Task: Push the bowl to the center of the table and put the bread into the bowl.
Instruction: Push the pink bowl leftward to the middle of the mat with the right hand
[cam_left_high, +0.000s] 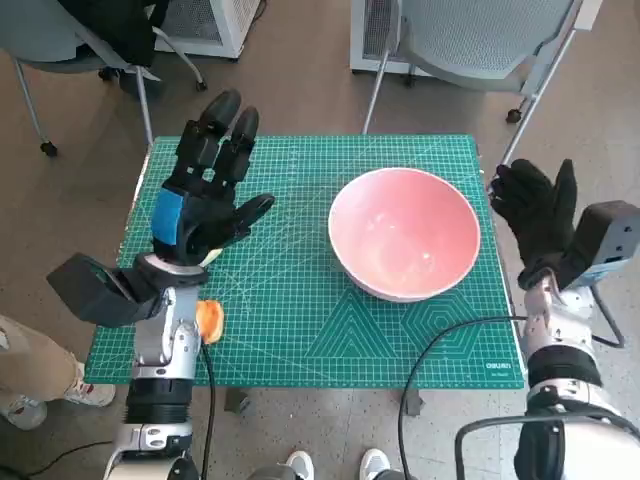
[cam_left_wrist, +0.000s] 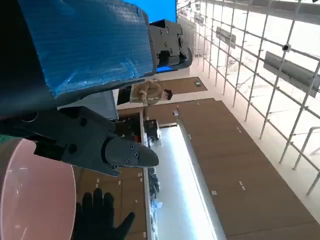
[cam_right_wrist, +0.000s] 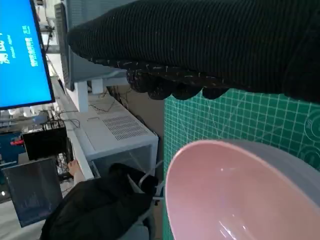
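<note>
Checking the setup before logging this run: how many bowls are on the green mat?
1. The pink bowl sits on the mat's right half, empty, beside the right hand. No other bowl shows in any view.

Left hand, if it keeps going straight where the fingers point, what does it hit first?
Likely nothing on the table. In the head view the left hand points toward the green cutting mat's far-left edge, well left of the pink bowl. Its height above the mat is unclear.

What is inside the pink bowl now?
Nothing: the bowl shows only its bare pink inside. The bread lies on the mat, partly covered by the left forearm.
</note>
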